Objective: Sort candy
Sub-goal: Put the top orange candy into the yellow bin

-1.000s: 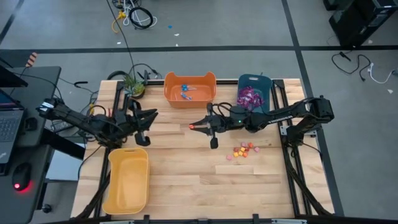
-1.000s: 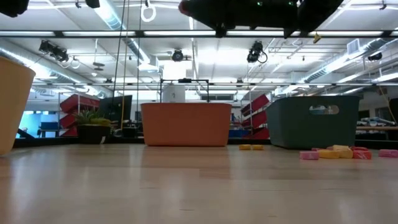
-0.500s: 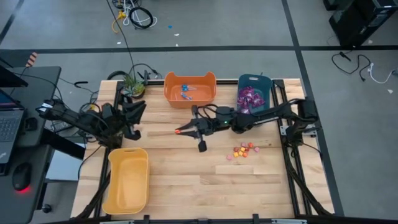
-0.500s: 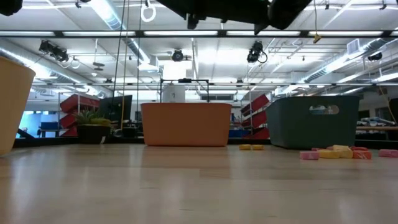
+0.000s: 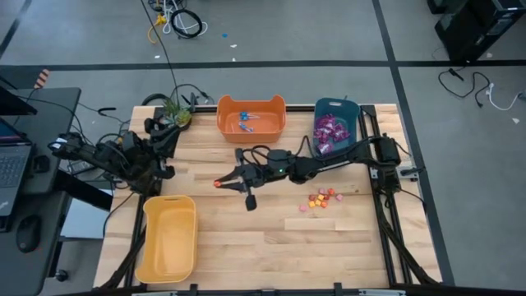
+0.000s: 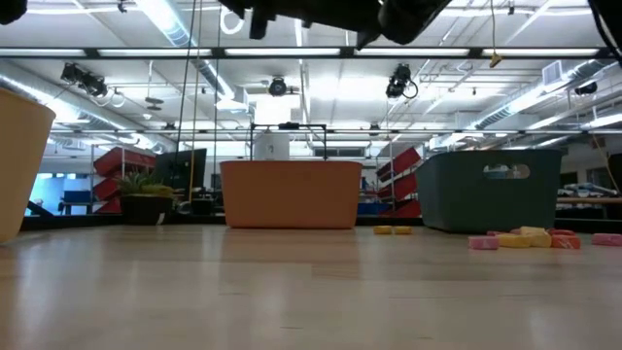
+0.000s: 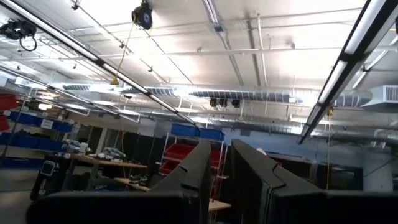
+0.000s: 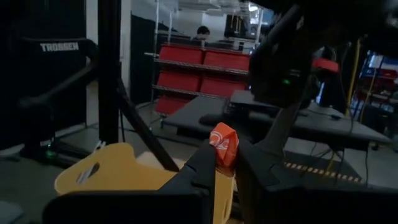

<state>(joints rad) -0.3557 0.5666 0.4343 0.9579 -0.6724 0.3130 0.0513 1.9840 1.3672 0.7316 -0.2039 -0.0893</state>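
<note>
Right gripper point(image 5: 219, 183): above the table's point(image 5: 246, 238) middle, reaching toward the left edge, fingers pinched on one orange candy piece point(image 8: 223, 144). Left gripper point(image 5: 164, 136): near the back left corner, raised, fingers narrowly apart, nothing between them. Loose small candies point(image 5: 319, 199): clustered toward the right edge. Orange bin point(image 5: 251, 117): back edge, holding blue lollipops point(image 5: 245, 121). Teal bin point(image 5: 335, 123): back right, holding purple packets point(image 5: 329, 130). Yellow bin point(image 5: 169, 238): front left corner.
</note>
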